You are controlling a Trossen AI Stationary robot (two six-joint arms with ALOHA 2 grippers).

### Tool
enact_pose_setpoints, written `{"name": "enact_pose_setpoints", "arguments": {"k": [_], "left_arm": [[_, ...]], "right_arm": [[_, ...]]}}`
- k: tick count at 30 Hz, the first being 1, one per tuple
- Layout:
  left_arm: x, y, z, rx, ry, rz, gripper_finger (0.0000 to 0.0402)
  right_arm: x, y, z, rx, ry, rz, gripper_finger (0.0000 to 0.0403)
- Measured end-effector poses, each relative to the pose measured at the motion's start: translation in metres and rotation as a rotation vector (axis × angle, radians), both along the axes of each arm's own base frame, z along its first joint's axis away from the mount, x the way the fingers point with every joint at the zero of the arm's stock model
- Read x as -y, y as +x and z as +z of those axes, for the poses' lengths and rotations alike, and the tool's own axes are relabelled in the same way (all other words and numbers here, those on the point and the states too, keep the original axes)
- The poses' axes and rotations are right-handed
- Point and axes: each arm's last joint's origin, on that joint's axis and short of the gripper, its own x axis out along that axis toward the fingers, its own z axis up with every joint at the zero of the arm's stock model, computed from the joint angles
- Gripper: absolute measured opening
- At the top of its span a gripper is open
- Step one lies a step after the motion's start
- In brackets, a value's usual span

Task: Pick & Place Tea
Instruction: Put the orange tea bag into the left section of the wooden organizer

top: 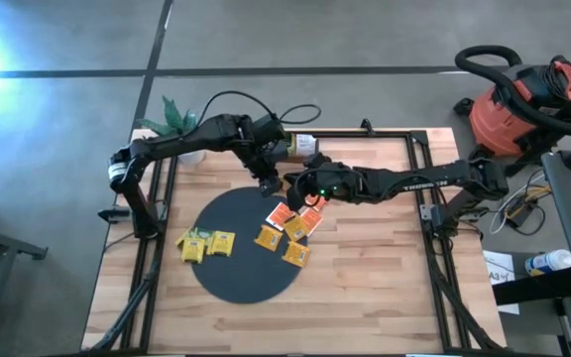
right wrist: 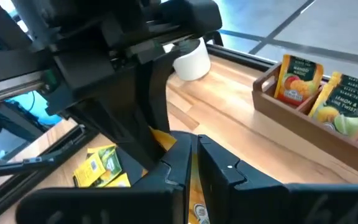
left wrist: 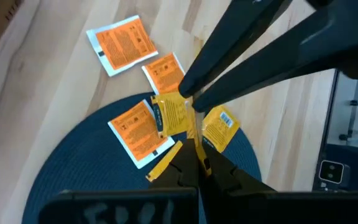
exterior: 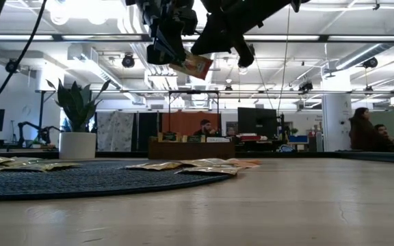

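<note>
One orange tea packet (exterior: 195, 66) hangs high over the table with both grippers shut on it. My left gripper (top: 266, 184) reaches in from the table's far left, and my right gripper (top: 292, 188) comes from the right, so their fingertips meet over the far edge of the black round mat (top: 236, 278). Several more tea packets lie flat on the mat: yellow ones (top: 204, 244) at its left, orange and orange-red ones (top: 290, 230) at its right. My left gripper pinches one edge of the orange packet (left wrist: 197, 144) between its two fingers, slanting down from the far left. The packet shows edge-on there and is lifted clear of the mat. My right gripper pinches the same packet's other side (right wrist: 194, 202) between its two fingers, coming nearly level from the table's right. In the low view the packet sits tilted between the two grippers, well above the table.
A brown wooden tray (right wrist: 272, 102) holding upright tea packets stands at the table's far edge, beside a white pot (right wrist: 191, 59) and a potted plant (top: 176, 121). Bare wood lies near and right of the mat. A red vacuum (top: 513, 109) stands off the table.
</note>
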Motion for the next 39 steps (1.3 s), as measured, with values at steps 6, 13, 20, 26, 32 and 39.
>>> {"name": "enact_pose_setpoints", "arguments": {"k": [6, 13, 20, 26, 32, 39], "left_arm": [[0.000, 0.001, 0.000, 0.010, 0.006, -0.004, 0.0001], [0.000, 0.001, -0.004, 0.004, 0.010, -0.010, 0.0018], [0.000, 0.001, -0.011, -0.015, 0.006, -0.013, 0.0006], [-0.002, 0.000, -0.013, -0.037, 0.039, 0.000, 0.0005], [-0.003, -0.002, -0.014, -0.051, 0.042, -0.007, 0.0005], [-0.010, -0.006, -0.014, -0.071, 0.047, 0.018, 0.0005]], "right_arm": [[0.000, 0.000, -0.003, -0.010, 0.002, -0.005, 0.0027], [0.000, 0.004, -0.012, -0.038, 0.014, -0.005, 0.0027], [0.000, 0.004, -0.013, -0.041, 0.021, 0.008, 0.0027], [-0.001, 0.005, -0.016, -0.043, 0.070, 0.029, 0.0027], [-0.002, 0.006, -0.021, -0.070, 0.086, 0.042, 0.0027], [-0.004, 0.007, -0.026, -0.090, 0.088, 0.048, 0.0027]]}}
